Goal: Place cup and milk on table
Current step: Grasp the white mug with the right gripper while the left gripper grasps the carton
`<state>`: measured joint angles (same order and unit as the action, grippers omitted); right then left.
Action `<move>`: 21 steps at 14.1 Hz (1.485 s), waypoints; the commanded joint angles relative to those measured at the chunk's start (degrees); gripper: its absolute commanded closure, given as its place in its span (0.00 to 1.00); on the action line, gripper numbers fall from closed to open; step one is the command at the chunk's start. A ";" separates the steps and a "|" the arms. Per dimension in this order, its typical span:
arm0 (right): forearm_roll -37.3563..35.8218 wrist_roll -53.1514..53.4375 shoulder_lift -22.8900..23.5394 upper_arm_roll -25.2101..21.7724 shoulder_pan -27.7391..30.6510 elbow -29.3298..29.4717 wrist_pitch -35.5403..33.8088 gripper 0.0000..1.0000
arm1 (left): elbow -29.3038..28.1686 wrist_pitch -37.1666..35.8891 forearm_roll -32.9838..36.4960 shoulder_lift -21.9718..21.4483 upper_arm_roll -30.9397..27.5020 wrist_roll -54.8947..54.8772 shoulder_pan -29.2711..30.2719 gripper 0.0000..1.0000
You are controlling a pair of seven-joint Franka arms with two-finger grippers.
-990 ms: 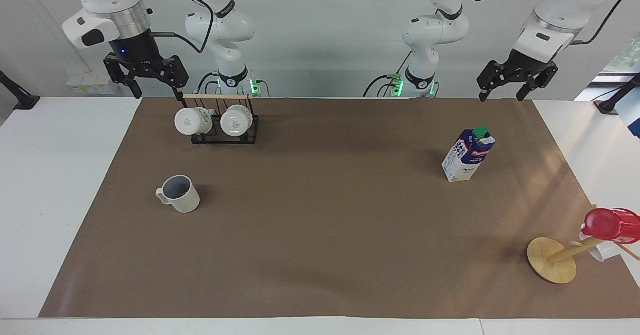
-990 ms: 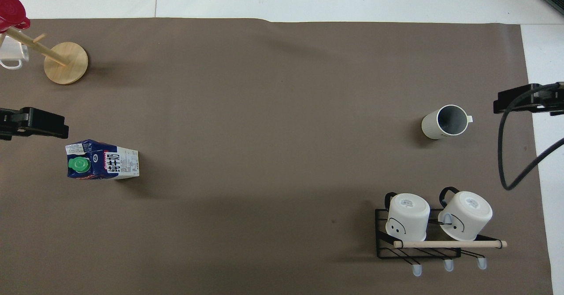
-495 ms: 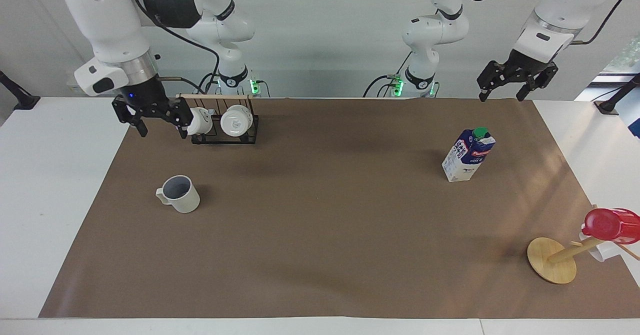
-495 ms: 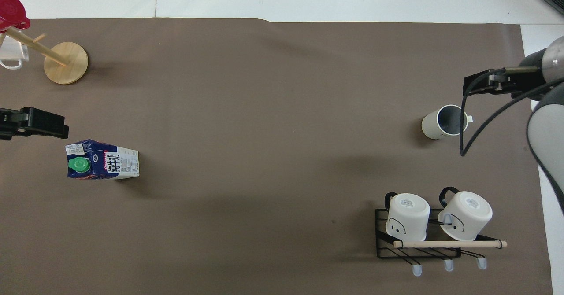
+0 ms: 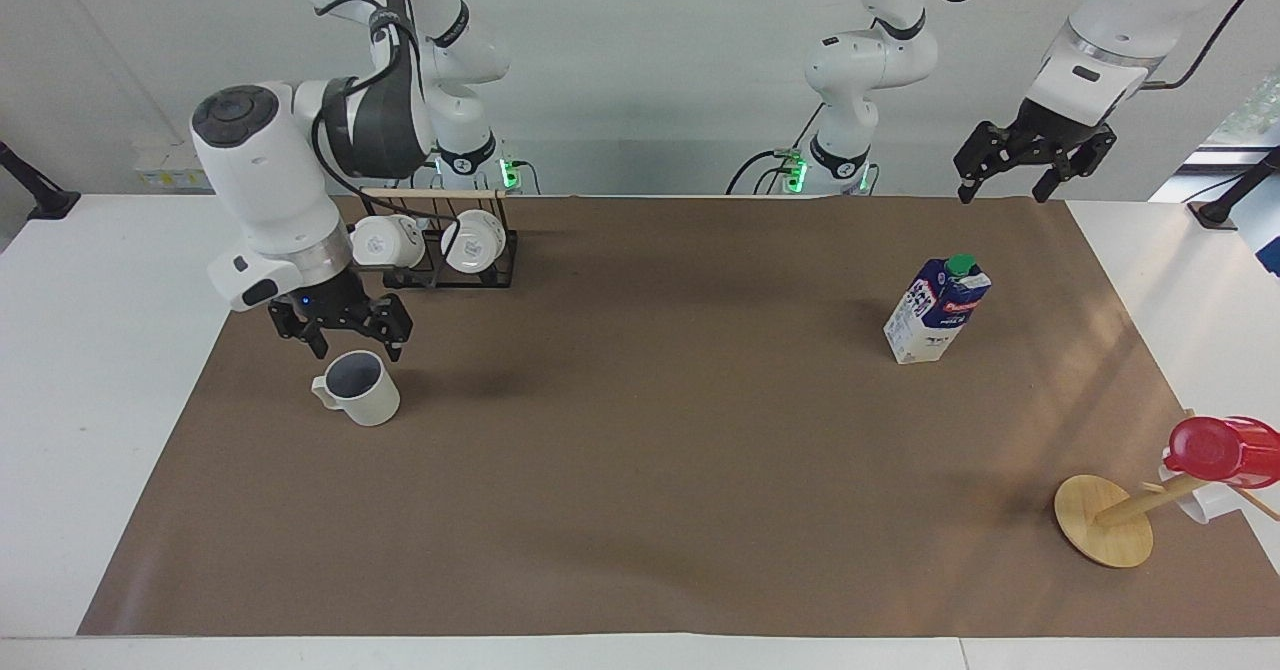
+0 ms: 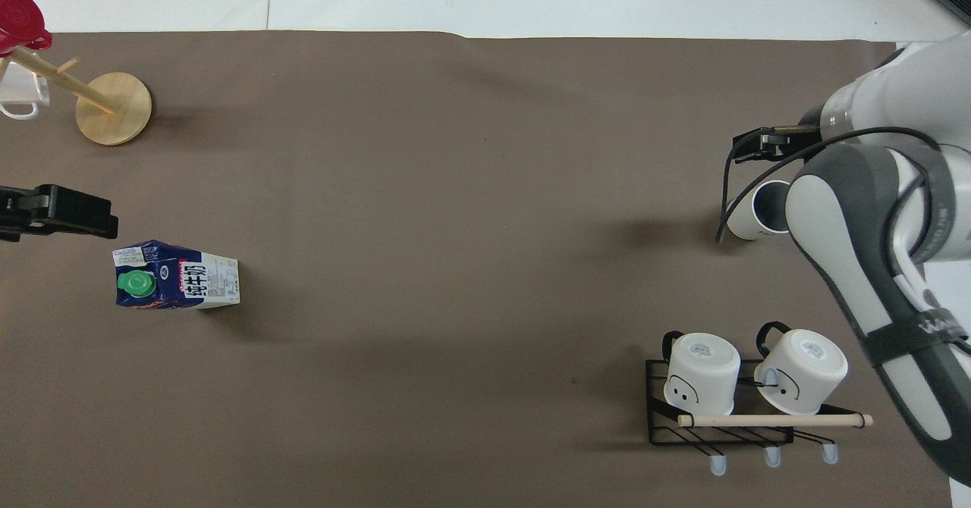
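The cup (image 5: 360, 390) stands upright on the brown paper of the table (image 5: 650, 470), toward the right arm's end. My right gripper (image 5: 345, 343) is open and empty, well above the cup's rim and not touching it. In the overhead view the right arm hides part of the cup (image 6: 745, 221), and the right gripper (image 6: 758, 145) shows above it. The milk (image 5: 936, 310) stands upright toward the left arm's end and also shows in the overhead view (image 6: 176, 275). My left gripper (image 5: 1005, 188) is open and empty. It waits high over the paper's edge, apart from the milk.
A black rack (image 5: 440, 268) holding two glossy white mugs stands nearer to the robots than the cup. A wooden mug tree (image 5: 1105, 520) with a red cup (image 5: 1220, 450) stands at the left arm's end, farther from the robots than the milk.
My right arm has swung down and forward from beside the rack until its gripper is well above the cup. The left arm, cup and milk have not moved.
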<state>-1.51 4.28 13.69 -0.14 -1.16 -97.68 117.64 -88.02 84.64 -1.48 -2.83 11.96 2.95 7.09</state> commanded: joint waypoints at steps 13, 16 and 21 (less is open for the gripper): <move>0.37 -4.80 1.95 0.14 2.74 -15.00 13.32 0.00 | -0.66 -1.58 -0.45 -0.85 0.43 -0.05 1.43 0.00; 0.37 -5.15 1.95 0.14 2.65 -15.00 13.15 0.30 | -6.97 1.92 -0.45 -4.71 0.43 -0.40 2.13 0.00; 0.37 -4.89 1.95 0.14 2.74 -15.00 12.88 1.00 | -14.01 6.32 -0.45 -7.36 0.43 -0.93 3.28 0.00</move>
<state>-1.52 1.12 15.88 -0.42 0.72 -111.94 129.50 -97.33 88.08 -1.48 -7.49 11.85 2.96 8.75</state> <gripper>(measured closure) 0.498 0.000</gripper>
